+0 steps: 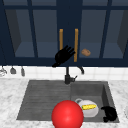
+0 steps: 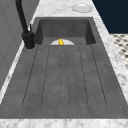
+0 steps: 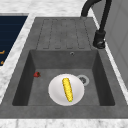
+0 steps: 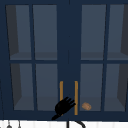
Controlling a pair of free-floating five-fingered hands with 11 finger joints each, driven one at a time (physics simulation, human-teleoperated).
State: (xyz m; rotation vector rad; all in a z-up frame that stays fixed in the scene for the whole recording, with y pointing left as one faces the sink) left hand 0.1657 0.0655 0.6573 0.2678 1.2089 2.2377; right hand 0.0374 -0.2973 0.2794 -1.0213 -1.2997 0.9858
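My left hand is up in front of the dark blue wall cabinet, open with its fingers spread. It is by the lower ends of two brass door handles, and its fingertips reach toward the right one. The upper view has the same hand between the handles. A brown lump lies behind the right glass door. My right hand hangs low by the basin's front right corner. A white plate with a corn cob lies in the basin.
A big red ball is at the sink's front edge. A black faucet stands behind the sink, and the ribbed draining board lies to the left. Utensils hang on the wall. A small red thing lies in the basin.
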